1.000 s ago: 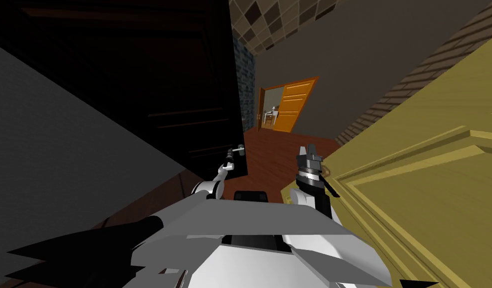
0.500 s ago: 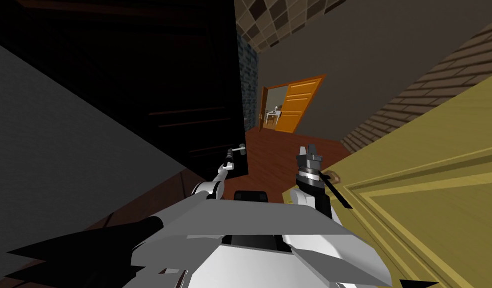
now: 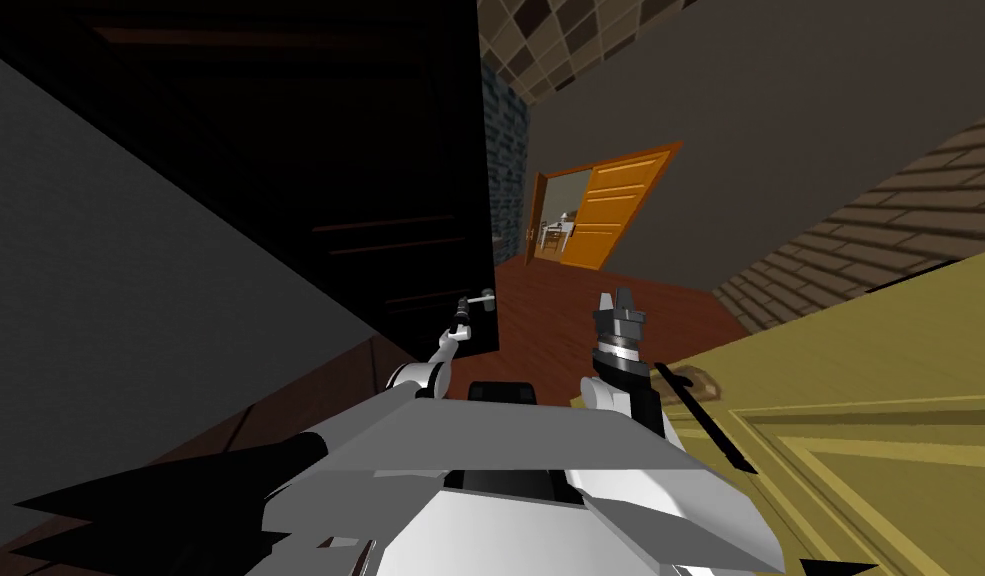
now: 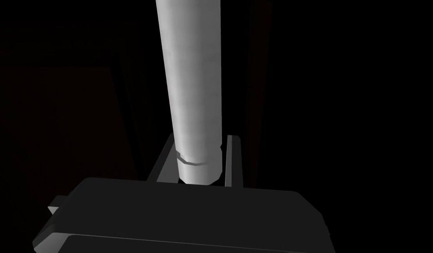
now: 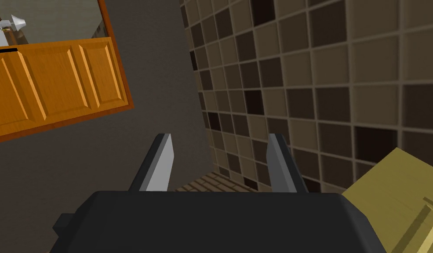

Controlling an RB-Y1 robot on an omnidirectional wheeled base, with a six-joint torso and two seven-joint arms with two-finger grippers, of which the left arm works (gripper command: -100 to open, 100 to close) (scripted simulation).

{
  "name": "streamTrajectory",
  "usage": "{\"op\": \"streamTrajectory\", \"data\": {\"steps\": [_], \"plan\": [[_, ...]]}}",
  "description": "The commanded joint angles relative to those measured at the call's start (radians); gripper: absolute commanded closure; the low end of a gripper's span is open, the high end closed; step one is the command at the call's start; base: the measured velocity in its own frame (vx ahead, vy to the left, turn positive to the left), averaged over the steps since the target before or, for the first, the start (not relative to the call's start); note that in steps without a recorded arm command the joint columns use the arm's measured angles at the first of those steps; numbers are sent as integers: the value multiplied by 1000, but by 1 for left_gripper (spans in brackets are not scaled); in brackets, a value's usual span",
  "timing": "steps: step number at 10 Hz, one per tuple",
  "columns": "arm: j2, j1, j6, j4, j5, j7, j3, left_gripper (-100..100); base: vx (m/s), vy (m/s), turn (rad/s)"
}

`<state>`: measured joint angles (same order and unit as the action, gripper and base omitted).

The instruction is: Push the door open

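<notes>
The dark door, at the left, is best pushed steadily along its swing by the left hand clamped on its pale handle, the right hand being open and empty.

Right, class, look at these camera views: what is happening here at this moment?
The left gripper is shut on the light grey handle of the dark door on the robot's left. The right gripper is open and holds nothing, raised next to a yellow door on the right. Farther down the hall, an orange door stands open.
</notes>
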<state>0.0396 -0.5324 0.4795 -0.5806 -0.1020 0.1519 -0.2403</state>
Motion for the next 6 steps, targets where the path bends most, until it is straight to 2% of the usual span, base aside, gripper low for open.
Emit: {"op": "streamTrajectory", "data": {"steps": [1, 4, 6], "plan": [[13, -5, 18, 3, -8, 11, -14, 100, 143, -78, 146], [1, -9, 21, 7, -13, 24, -14, 100, 108, -39, 130], [1, -9, 21, 7, -13, 24, -14, 100, 41, -7, 19]]}}
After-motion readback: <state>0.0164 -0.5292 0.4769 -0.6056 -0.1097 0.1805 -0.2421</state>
